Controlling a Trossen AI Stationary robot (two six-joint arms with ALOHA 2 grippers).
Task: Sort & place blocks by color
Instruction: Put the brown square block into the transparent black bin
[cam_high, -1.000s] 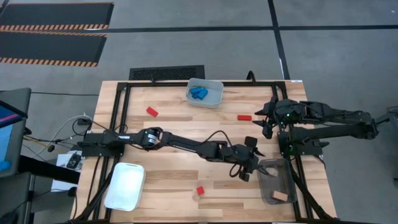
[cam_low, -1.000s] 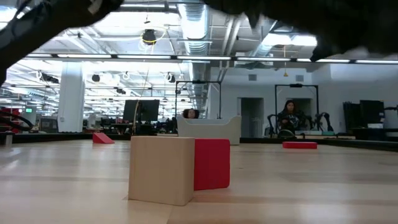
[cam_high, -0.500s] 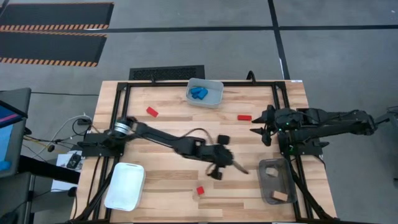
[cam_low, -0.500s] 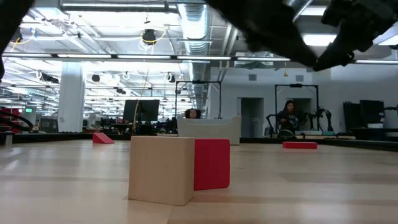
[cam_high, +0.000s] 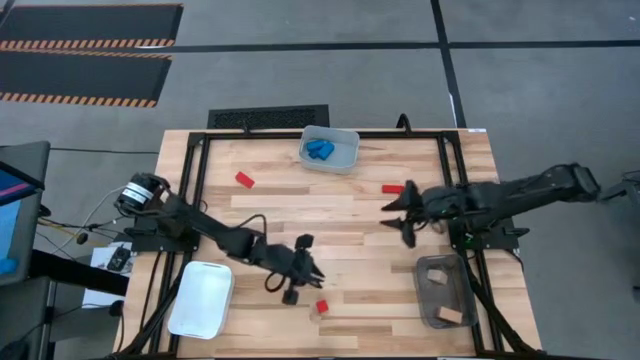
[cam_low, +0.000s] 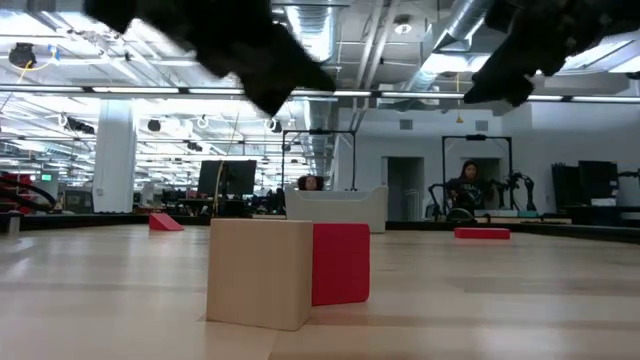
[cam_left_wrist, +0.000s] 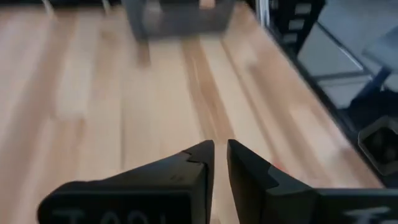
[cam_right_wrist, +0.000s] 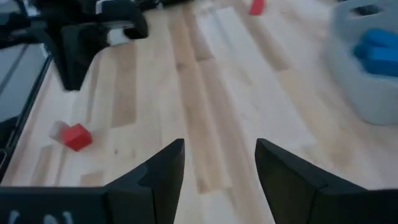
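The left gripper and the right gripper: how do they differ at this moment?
The left gripper has its fingers nearly together, with only a thin slit between them; the right gripper is open with a wide gap. The left gripper hangs beside the red cube near the table's front, while the right gripper is close to the flat red block farther back. Both hold nothing.

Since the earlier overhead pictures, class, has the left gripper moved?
Yes. The left gripper has swung away from the grey bin at the table's right, and now hovers close beside the red block near the white bin.
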